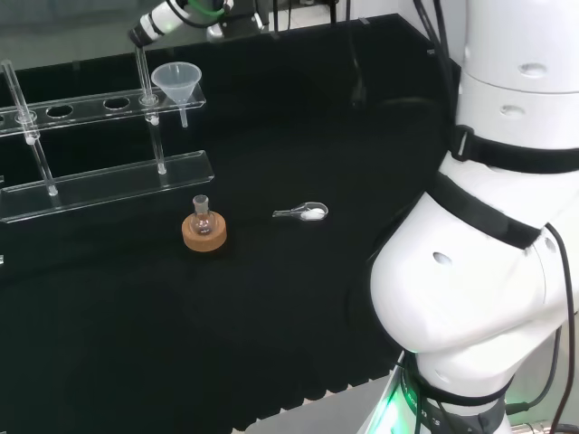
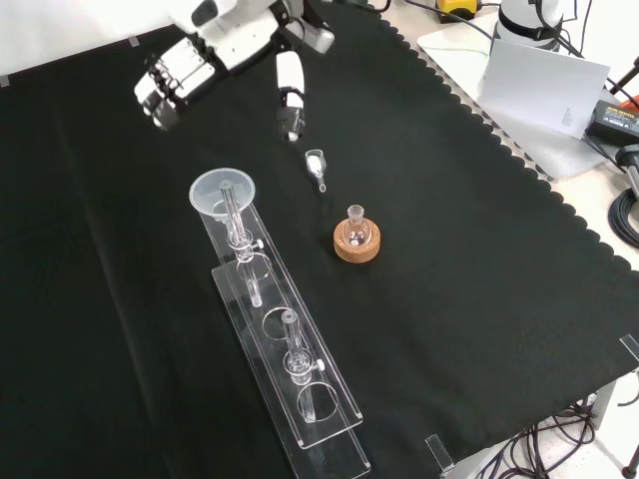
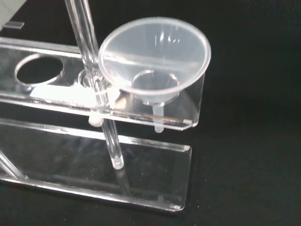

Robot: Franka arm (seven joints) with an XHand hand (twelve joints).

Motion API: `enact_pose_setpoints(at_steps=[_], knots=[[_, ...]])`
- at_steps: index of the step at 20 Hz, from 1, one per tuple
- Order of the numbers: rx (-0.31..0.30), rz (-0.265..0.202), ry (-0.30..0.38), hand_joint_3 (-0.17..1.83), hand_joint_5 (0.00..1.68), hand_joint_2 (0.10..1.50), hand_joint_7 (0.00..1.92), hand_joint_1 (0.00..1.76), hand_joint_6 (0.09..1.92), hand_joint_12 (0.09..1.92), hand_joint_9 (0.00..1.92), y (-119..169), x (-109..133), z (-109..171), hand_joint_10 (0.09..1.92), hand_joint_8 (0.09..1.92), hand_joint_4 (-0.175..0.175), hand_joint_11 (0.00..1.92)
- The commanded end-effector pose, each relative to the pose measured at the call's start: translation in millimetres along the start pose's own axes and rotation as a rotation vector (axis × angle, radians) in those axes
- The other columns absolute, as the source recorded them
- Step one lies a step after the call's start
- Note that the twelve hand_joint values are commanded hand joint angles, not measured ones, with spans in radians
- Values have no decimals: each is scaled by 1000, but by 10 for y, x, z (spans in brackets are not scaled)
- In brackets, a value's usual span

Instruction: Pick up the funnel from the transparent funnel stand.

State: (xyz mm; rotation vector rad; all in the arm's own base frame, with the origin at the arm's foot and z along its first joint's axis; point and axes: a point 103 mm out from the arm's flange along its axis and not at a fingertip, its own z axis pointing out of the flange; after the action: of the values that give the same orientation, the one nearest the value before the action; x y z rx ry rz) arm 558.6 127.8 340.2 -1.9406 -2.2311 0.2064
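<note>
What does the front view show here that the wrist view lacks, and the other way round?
Front view: the hand, fingers relaxed, apart from the stand, plus a small flask on a cork ring and a spoon of white powder. Wrist view: the funnel's stem passing down through the shelf's end hole. Both: the funnel seated at the end of the transparent funnel stand.
</note>
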Motion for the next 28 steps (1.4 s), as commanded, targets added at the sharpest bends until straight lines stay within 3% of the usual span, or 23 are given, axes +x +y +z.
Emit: enact_pose_setpoints(at_steps=[1,3,5,8,12,17,20,25,28], knots=[[29,-24,5,73,0,595,0,308,87,87,0,115,87,157,87,87,30,0],[34,-28,13,72,0,596,0,309,87,87,0,157,110,201,87,87,29,0],[78,-36,27,69,0,594,0,312,87,87,0,201,138,249,87,87,31,0],[98,-42,12,58,0,579,0,311,87,87,0,255,183,335,87,87,50,0],[138,-29,15,50,0,575,0,316,87,87,0,292,180,441,87,87,76,0],[173,-20,11,49,0,580,0,326,87,87,0,346,188,552,87,87,84,0],[148,-16,-2,53,0,597,0,364,87,87,0,367,197,617,87,87,77,0],[35,12,-10,49,0,604,0,427,87,87,0,341,186,724,87,87,53,0],[32,18,-21,45,0,601,0,445,87,87,0,343,192,813,87,87,44,0]])
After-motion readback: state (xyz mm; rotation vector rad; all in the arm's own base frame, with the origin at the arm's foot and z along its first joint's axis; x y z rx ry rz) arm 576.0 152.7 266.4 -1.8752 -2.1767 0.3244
